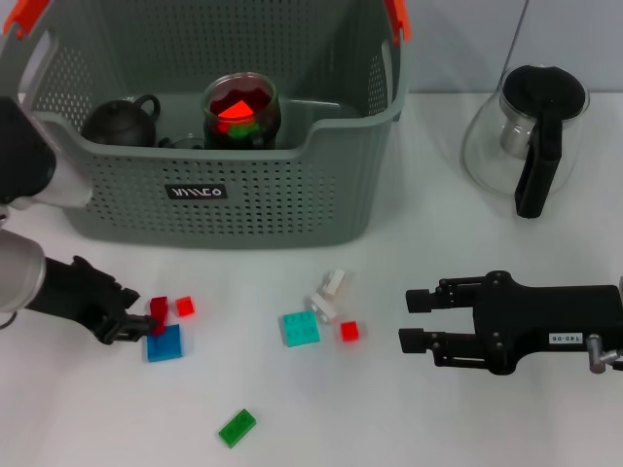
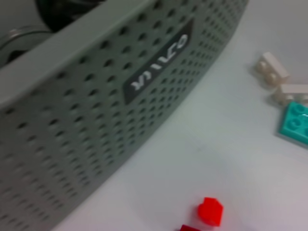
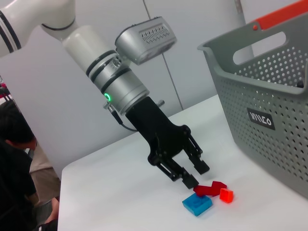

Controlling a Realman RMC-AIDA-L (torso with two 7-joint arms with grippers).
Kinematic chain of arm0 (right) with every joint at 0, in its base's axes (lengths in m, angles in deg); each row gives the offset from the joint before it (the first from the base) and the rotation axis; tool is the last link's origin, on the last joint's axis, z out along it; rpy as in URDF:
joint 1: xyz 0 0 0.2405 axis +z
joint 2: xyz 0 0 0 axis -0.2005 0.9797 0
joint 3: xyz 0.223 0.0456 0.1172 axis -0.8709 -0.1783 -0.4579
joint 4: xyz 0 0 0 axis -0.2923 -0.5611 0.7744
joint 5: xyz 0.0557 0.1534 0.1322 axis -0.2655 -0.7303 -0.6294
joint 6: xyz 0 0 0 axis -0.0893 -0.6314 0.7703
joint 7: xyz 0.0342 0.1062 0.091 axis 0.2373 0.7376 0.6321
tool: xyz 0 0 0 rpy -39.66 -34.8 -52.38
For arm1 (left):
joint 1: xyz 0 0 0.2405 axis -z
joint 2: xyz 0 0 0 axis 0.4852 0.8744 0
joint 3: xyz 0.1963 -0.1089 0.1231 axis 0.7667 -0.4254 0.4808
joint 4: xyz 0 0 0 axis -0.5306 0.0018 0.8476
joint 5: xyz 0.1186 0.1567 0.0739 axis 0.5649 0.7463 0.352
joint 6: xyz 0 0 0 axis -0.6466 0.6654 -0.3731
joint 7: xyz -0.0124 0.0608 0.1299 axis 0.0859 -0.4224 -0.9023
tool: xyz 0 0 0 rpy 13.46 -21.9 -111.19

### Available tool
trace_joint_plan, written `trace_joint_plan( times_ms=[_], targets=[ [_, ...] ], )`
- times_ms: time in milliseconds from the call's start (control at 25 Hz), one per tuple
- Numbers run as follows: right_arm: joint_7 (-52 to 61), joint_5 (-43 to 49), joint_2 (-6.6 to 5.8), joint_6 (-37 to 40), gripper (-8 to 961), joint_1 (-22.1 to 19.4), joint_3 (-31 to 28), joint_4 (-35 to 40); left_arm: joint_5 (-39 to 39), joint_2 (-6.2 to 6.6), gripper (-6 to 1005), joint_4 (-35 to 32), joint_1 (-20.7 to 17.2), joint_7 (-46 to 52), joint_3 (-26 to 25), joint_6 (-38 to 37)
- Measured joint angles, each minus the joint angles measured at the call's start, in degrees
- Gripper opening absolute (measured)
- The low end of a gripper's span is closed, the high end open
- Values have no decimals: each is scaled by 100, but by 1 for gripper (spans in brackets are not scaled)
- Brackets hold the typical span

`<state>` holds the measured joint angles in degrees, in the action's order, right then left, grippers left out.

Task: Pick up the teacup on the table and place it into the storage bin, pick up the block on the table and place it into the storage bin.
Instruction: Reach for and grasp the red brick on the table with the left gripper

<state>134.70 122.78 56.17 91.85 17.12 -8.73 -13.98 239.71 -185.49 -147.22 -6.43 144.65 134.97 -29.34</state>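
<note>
Left gripper (image 1: 134,322) low near table's left edge, fingers apart, dark red block (image 1: 159,313) just beyond tips; storage bin (image 1: 292,209) toward far edge. Right gripper (image 1: 419,321) apart, idle, farther off.

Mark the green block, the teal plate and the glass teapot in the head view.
green block (image 1: 237,427), head view, middle of its top face.
teal plate (image 1: 300,329), head view, centre of its studded top.
glass teapot (image 1: 482,146), head view, clear glass wall beside the black handle.

White-and-silver left arm, green ring light, black tool (image 3: 193,174); right tool (image 1: 421,320) black, white label, perhaps lettered.
</note>
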Motion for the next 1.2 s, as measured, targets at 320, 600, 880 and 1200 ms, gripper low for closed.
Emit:
trace_joint_plan(
  times_ms=[320, 600, 880, 1200],
  targets=[
    [0, -3, 1, 0, 577, 10, 0, 0, 11, -11, 413, -360, -162, 132, 35, -101],
    [0, 18, 8, 5, 577, 31, 0, 0, -78, -38, 410, -116, -138, 446, 515, 48],
    [0, 17, 0, -2, 577, 12, 0, 0, -75, -40, 407, -174, -123, 777, 680, 208],
    [0, 8, -5, -2, 577, 0, 0, 0, 292, -10, 404, -234, -160, 911, 631, 438]
  ],
)
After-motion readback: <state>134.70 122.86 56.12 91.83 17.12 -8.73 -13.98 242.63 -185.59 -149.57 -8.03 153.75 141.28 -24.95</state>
